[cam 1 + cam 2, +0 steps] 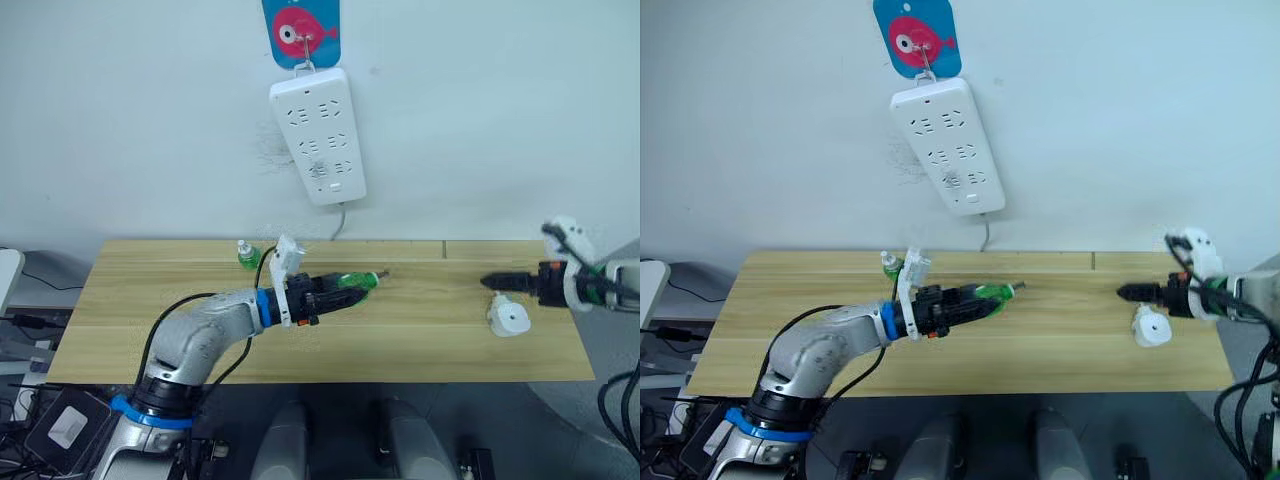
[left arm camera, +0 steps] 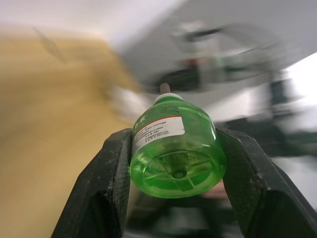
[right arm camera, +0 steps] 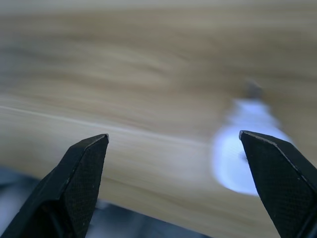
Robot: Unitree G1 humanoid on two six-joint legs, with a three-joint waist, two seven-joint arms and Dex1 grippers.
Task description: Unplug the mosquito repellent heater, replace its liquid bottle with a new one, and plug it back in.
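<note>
A spare green bottle (image 1: 246, 256) stands at the table's (image 1: 140, 300) back edge. Toward the table's middle, the left gripper (image 2: 173, 163) pinches a green bottle (image 2: 174, 151) sideways, probably for refitting. At the table's right end, the spread, empty right gripper (image 1: 492, 282) hovers just above the unplugged heater (image 1: 508, 319).

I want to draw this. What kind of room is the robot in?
Probably a lab or test room: a plain wooden table against a bare white wall, a power strip hanging from a hook, and cables on the floor.
</note>
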